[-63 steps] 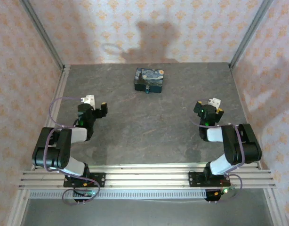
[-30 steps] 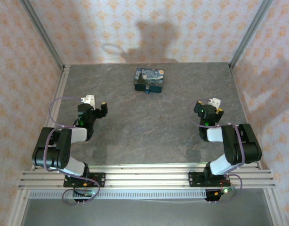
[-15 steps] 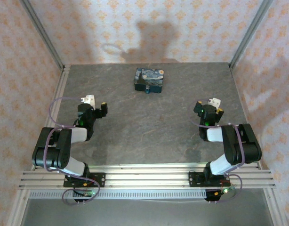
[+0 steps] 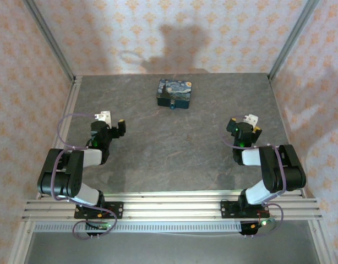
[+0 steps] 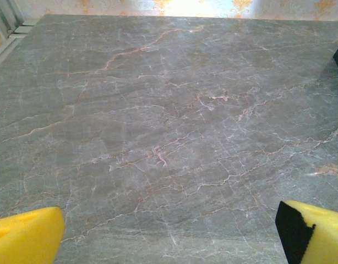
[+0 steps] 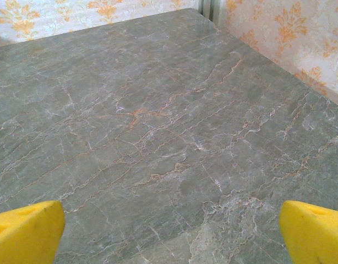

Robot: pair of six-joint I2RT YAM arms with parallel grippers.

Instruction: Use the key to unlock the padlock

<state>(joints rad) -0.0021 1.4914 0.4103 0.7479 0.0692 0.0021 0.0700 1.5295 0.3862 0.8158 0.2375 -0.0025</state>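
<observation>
Nothing moved; left tool and right tool gape.

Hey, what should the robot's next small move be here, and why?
Probably reach the left gripper forward toward the padlock at the box's near side. It and the right gripper sit open, empty and well short of the lock.

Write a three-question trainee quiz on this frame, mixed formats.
1. Multiple choice: the padlock sits at which side of the painted box? A) near side B) far side C) on the lid
2. True or false: the left claw is shut on the padlock.
3. Fill in: the right claw is ____ (open/shut).
Key: 1 A; 2 false, it is open; 3 open.
</observation>
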